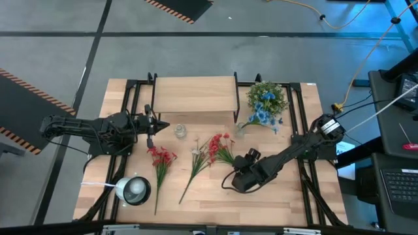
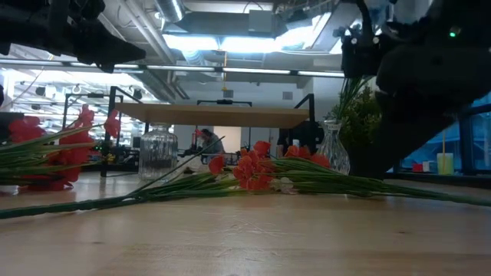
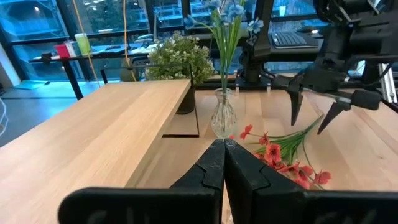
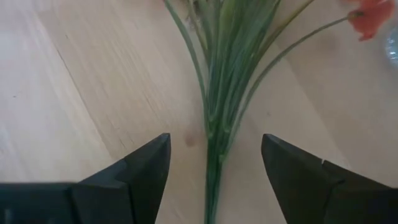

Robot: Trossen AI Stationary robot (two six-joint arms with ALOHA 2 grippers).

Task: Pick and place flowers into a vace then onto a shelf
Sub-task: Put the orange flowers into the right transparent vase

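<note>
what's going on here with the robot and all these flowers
The right gripper is open, its fingers straddling the green stem of a red sprig lying on the table, seemingly about to pick it up. The left gripper is shut and holds nothing, waiting by the shelf. A blue sprig already stands in a glass vase. Another red sprig and a whitish one lie on the table, and a second glass vase stands empty.

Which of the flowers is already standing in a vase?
The blue flower, upright in the small glass vase at the shelf's right end. The two red sprigs and the cream one lie flat on the table.
</note>
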